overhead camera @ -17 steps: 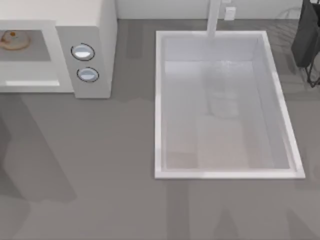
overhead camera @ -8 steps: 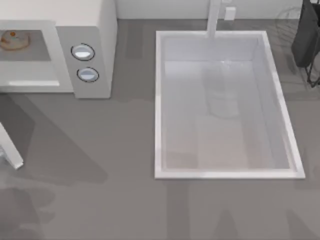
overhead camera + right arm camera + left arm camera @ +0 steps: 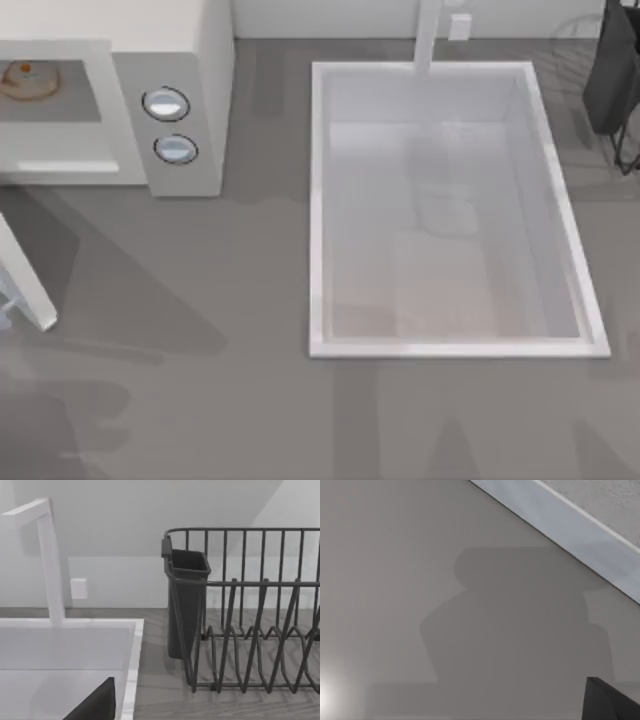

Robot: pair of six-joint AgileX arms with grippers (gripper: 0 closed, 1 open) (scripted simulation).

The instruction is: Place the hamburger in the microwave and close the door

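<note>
— Jaws first: are they gripping anything?

— Hard to say. Only a dark corner of the left gripper (image 3: 610, 702) is poking into the left wrist view, and a dark wedge of the right gripper (image 3: 95, 705) is doing the same in the right wrist view. I cannot tell whether either pair is released or clenched, and nothing is showing between them.

— What is sitting closest to them?

— The left gripper is hovering over bare grey table (image 3: 395, 580), casting a blocky shadow on it. The door (image 3: 560, 527) is running just beside it, with its white frame and speckled window. The right gripper is idling by the sink (image 3: 132, 645), facing the faucet (image 3: 50, 565) and the dish rack (image 3: 260, 630).

— Count things for me.

— One hamburger (image 3: 28, 80), one microwave (image 3: 190, 60), two knobs on its side panel, one door (image 3: 28, 290), one sink (image 3: 318, 210), one faucet (image 3: 430, 35), one dish rack (image 3: 610, 80), and one dark cup (image 3: 187, 600) hanging on the rack's end.

— Where is the hamburger lying?

— It is resting inside the microwave's cavity, at the far left of the table. The door is standing swung out at the table's left edge, not shut, in front of the microwave. The hamburger is lying beyond the door, well apart from the left gripper. It is farther still from the right one, which is working across by the sink.
</note>
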